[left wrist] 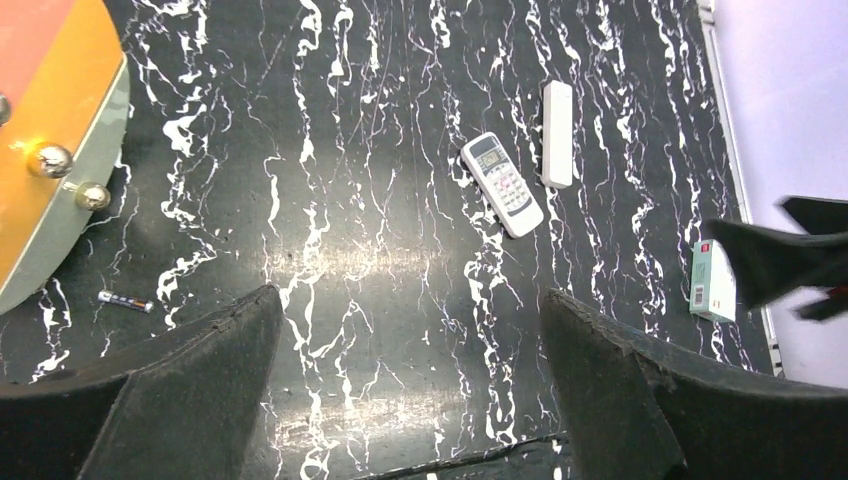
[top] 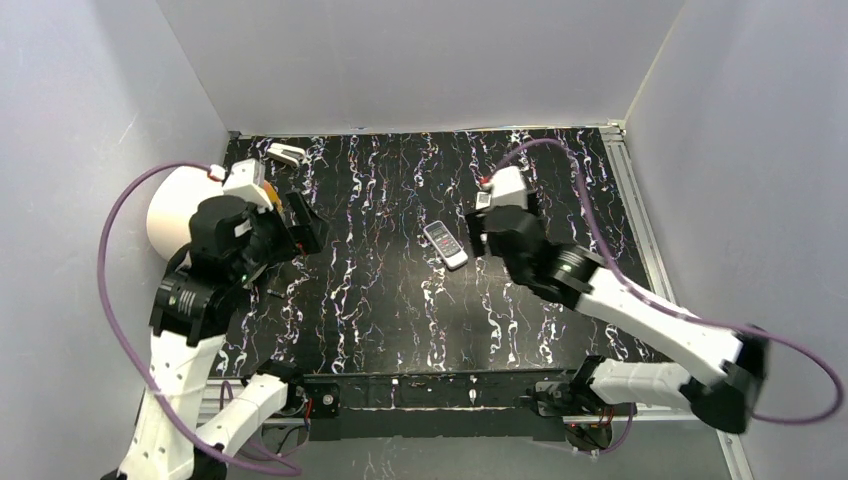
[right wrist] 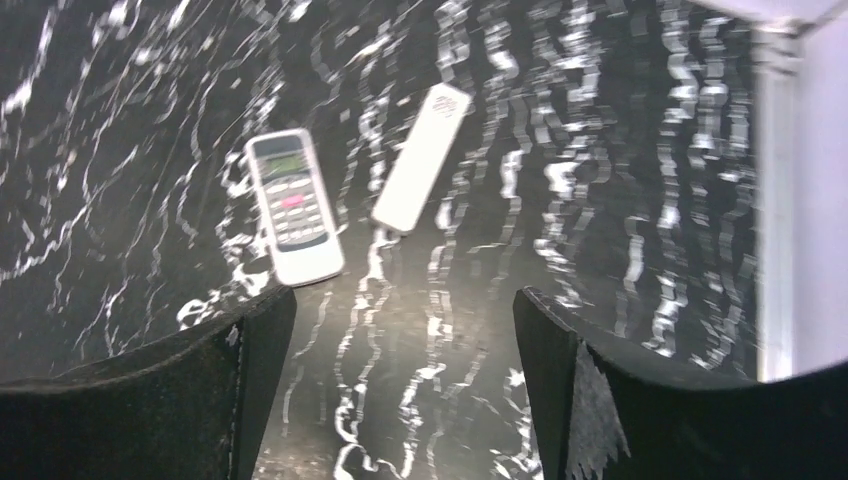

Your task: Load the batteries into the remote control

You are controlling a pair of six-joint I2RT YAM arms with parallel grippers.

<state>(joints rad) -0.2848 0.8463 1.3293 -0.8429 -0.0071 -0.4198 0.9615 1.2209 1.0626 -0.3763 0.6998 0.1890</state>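
Remote control (right wrist: 293, 205), right claw (right wrist: 400, 302) (agape) hovering nearby

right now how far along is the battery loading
Done: nothing visibly loaded. The remote control lies buttons up beside a slim white bar; its battery bay is not visible. In hand: nothing; the left gripper and right gripper are both open and empty. Left: one battery lies loose on the table, yet to be picked up and fitted.
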